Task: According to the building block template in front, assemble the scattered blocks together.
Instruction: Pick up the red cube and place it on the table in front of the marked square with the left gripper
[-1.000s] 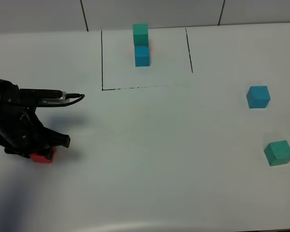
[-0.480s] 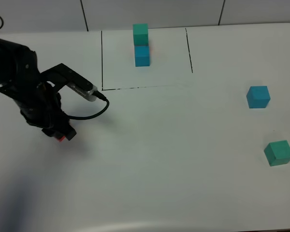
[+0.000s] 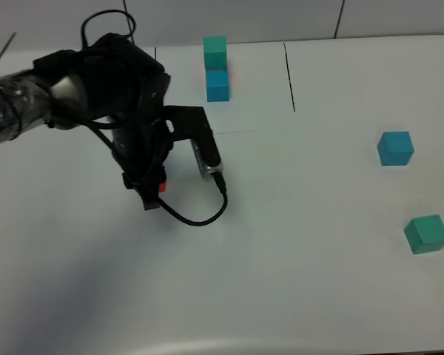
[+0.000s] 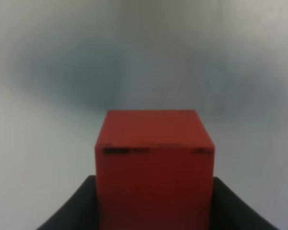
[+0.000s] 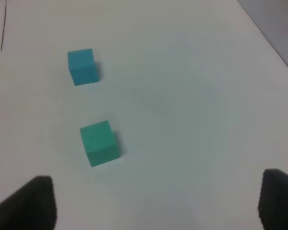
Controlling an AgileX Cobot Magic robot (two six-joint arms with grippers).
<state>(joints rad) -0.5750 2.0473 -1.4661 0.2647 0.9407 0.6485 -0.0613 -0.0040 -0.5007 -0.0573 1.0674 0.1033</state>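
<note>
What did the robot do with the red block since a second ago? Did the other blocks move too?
The left gripper, shut on the red cube, carried it from the near left part of the table to the right and farther back, toward the building block template. The blue cube, the teal-green cube and the template stayed where they were.

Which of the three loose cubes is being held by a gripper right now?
The small matte red cube, clamped in the left gripper. The loose blue cube and teal-green cube sit ungripped on the table, far right.
</note>
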